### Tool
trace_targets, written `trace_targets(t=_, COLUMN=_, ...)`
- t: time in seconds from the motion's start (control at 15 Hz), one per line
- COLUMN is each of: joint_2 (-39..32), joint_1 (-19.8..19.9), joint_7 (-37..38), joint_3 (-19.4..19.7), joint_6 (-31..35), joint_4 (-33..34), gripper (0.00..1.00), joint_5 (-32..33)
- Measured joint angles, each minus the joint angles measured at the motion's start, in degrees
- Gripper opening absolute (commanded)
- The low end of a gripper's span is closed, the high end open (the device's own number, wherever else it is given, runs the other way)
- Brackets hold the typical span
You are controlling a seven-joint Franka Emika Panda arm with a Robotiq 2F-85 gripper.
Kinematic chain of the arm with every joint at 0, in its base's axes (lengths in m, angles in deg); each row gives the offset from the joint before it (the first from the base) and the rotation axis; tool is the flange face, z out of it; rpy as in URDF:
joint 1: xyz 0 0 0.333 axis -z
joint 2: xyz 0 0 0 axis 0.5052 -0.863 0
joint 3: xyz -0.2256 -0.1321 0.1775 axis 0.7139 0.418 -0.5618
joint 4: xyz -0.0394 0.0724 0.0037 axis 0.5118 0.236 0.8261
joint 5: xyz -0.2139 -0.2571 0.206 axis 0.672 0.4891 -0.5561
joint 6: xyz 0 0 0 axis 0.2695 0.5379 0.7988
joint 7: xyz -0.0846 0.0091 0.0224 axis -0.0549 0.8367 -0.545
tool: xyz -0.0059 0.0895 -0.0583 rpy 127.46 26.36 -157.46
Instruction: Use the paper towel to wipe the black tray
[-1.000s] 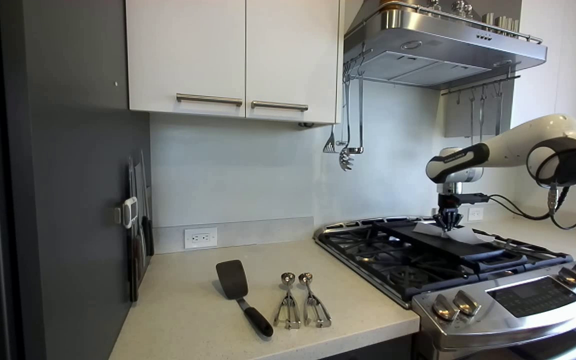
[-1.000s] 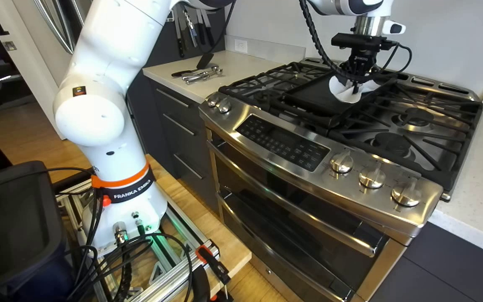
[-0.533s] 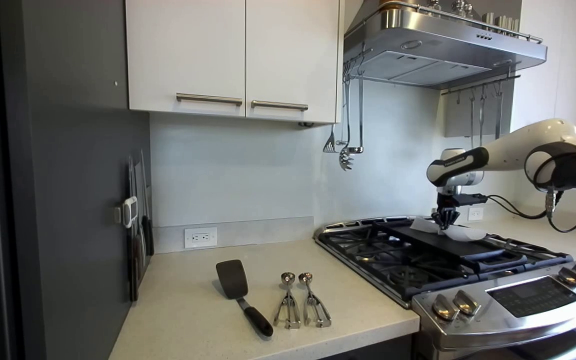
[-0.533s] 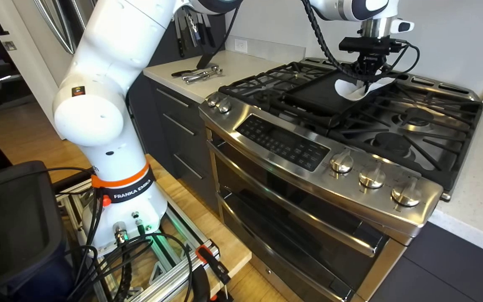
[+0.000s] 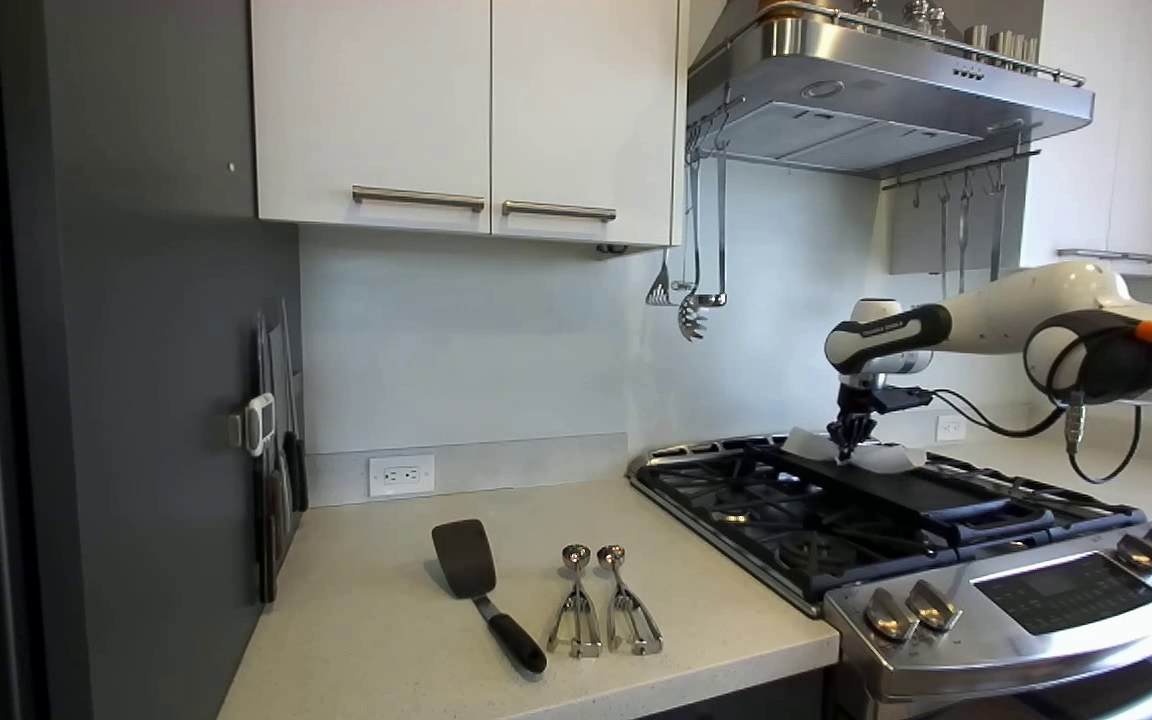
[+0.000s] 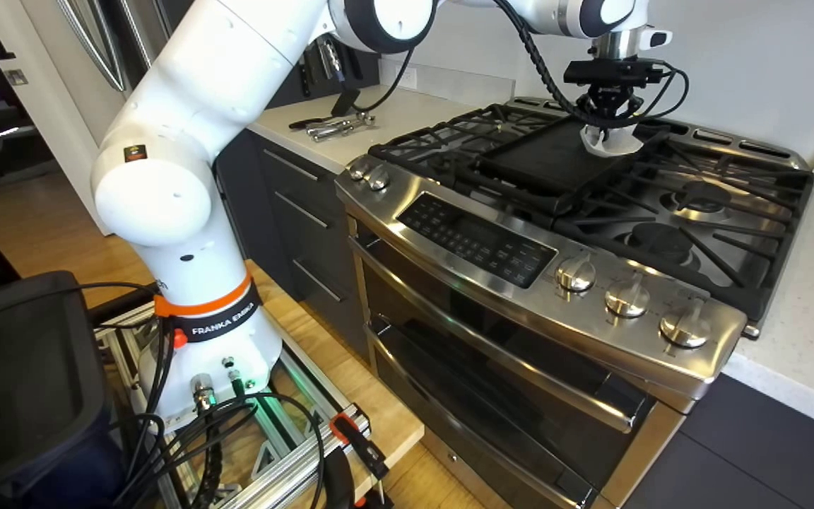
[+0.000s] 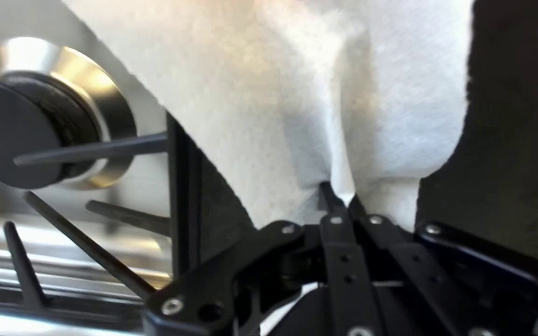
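Paper towel (image 7: pixel 269 112) over black tray (image 6: pixel 538 162): gripped, wiping probably underway.
Gripper (image 7: pixel 343 199) fingers pinch a fold; tray's front lies bare, perhaps left to wipe; extent wiped untellable.

White cabinets (image 5: pixel 466 115), floor (image 6: pixel 46 223) apparently wooden

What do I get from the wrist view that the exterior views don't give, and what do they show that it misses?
Wrist view only: the narrow fold of the towel pinched between the fingers, too small or hidden to make out otherwise.

Both exterior views only: the spatula and scoops on the counter, the knobs and the arm.

All share: the towel over part of the tray, with a grate beside the tray.
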Motion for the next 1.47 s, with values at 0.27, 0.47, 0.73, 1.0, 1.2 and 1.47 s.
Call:
trace_targets(t=0.27, joint_2=-2.6, joint_1=-1.1, joint_7=-3.8, joint_3=-2.3, joint_6=-0.7, joint_4=4.1, gripper=0.0, joint_5=-0.1)
trace_targets(t=0.47, joint_2=-3.1, joint_1=-1.2, joint_7=-7.0, joint_3=-4.4, joint_6=-3.5, joint_4=5.7, gripper=0.0, joint_5=-0.5)
trace_targets(t=0.73, joint_2=-3.1, joint_1=-1.2, joint_7=-9.7, joint_3=-6.0, joint_6=-10.3, joint_4=7.0, gripper=0.0, joint_5=-0.7)
trace_targets(t=1.0, joint_2=-2.3, joint_1=-1.1, joint_7=-8.8, joint_3=-5.6, joint_6=-15.9, joint_4=7.0, gripper=0.0, joint_5=-0.5)
trace_targets(t=1.2, joint_2=-1.5, joint_1=-0.5, joint_7=-6.6, joint_3=-4.5, joint_6=-19.5, joint_4=6.4, gripper=0.0, joint_5=-0.5)
trace_targets(t=1.47, joint_2=-0.8, joint_1=1.3, joint_7=-4.8, joint_3=-2.7, joint_6=-20.3, joint_4=5.4, gripper=0.0, joint_5=-0.5)
